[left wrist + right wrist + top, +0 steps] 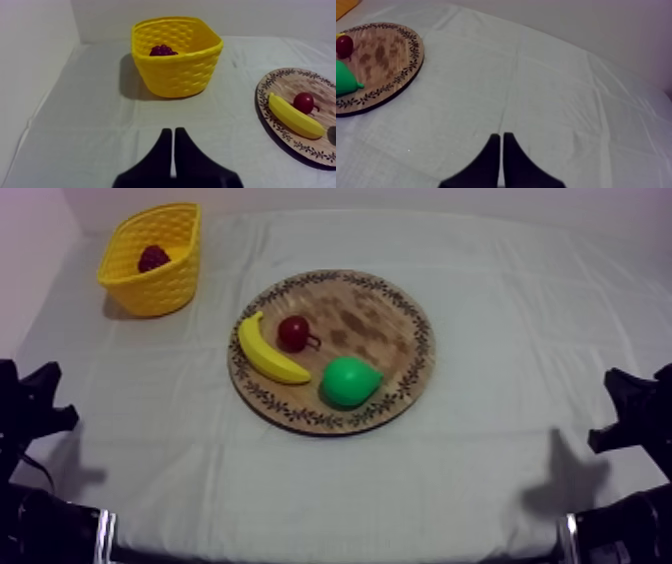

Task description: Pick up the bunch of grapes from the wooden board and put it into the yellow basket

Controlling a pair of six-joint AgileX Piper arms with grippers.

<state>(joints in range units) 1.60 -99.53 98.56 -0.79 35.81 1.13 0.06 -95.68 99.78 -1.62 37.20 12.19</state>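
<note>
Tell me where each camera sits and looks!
Top: overhead, slanting down on wooden board and yellow basket; left arm and right arm at lower corners.
Left wrist: on left arm, facing basket with grapes inside; left gripper shut.
Right wrist: on right arm, facing board's edge and cloth; right gripper shut.
Shared: both wrists see the small red fruit.

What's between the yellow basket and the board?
Nothing, just bare cloth between the yellow basket and the wooden board, seen in the top view.
</note>
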